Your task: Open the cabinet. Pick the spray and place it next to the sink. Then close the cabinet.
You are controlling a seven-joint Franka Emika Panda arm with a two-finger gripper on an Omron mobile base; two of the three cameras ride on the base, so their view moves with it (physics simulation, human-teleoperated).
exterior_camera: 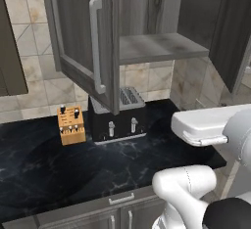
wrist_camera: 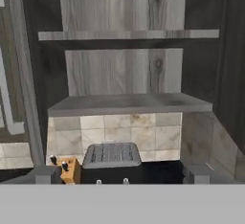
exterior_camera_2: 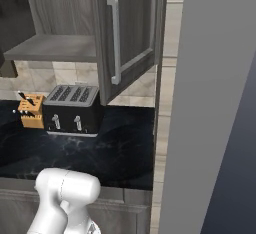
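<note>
The cabinet (exterior_camera: 162, 47) hangs over the counter with both doors swung open; its left door (exterior_camera: 78, 32) with the long silver handle (exterior_camera: 95, 47) juts toward me. From the right side, the other door (exterior_camera_2: 130, 28) stands open too. In the hand view, the cabinet (wrist_camera: 129, 104) faces me straight on, and its upper shelf and floor board are bare. My gripper (wrist_camera: 122, 175) is open, its fingertips (wrist_camera: 45, 174) spread wide, level with the tiled wall below the cabinet and back from it. The spray is out of view, and so is the sink.
A black toaster (exterior_camera: 117, 120) and a wooden knife block (exterior_camera: 71, 125) stand on the black marbled counter (exterior_camera: 73, 169) under the cabinet. Low cabinets (exterior_camera: 122, 213) run beneath. A tall grey panel (exterior_camera_2: 210, 103) closes off the right side.
</note>
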